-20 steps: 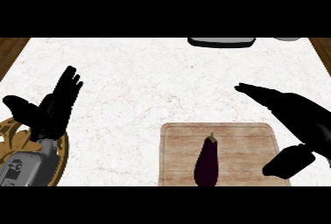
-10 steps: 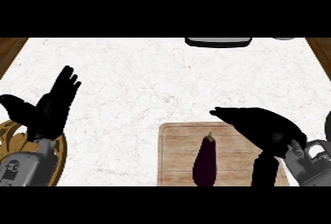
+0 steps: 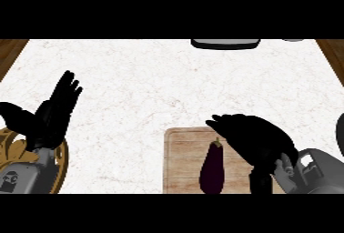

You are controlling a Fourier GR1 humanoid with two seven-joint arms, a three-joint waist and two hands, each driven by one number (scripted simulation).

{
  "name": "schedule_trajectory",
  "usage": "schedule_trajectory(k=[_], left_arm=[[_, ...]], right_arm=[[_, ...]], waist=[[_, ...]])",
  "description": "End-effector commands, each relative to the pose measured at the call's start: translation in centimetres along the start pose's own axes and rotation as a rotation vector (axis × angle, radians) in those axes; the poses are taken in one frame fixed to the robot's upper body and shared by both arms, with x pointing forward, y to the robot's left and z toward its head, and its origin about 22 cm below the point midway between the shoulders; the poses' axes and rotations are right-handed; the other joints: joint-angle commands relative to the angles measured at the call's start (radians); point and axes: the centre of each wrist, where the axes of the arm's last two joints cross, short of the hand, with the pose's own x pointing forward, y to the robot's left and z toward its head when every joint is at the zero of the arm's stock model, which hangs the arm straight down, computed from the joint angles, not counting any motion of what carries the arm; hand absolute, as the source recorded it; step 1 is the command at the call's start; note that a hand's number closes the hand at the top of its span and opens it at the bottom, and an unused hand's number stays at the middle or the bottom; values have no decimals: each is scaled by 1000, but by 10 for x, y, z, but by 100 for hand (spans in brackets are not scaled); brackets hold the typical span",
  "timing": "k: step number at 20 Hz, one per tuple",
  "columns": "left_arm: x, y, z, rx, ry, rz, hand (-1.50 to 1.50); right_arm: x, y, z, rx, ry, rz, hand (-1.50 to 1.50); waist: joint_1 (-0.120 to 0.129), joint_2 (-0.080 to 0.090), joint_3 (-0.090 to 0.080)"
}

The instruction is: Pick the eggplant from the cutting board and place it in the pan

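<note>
- One eggplant (image 3: 212, 167), dark purple, glossy, long, stem pointing to the counter's far edge, lies on the cutting board (image 3: 180, 159) at the counter's near edge.
- Board: pale wood, rectangular, rounded corners, visible grain.
- Counter (image 3: 168, 82): white marble, faint veins.
- Right hand (image 3: 254, 139), black, over the board just beside the eggplant, fingers curved, clamped on nothing.
- Left hand (image 3: 50, 116) rests at the left edge, fingers straight, apart.
- Pan (image 3: 225, 43): dark, at the right edge, partly cut off.
- No readable writing.

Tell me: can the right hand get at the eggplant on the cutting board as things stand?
Probably yes. The right hand hangs over the cutting board, right beside the eggplant, and nothing lies between them. Whether it touches yet is unclear.
</note>
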Motion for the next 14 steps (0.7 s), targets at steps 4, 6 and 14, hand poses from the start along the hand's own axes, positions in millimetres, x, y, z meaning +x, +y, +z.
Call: schedule_trajectory(k=[4, 6, 14], left_arm=[[0, 14, 5, 2, -3, 7, 0], [3, 5, -5, 14, -8, 1, 0], [-5, 3, 11, -5, -2, -5, 0]], right_arm=[[41, 17, -18, -10, 90, 65, -150], [43, 3, -14, -4, 77, 53, -150], [41, 6, -51, 48, 186, 80, -150]], waist=[[0, 2, 1], [-6, 2, 1], [3, 2, 1]])
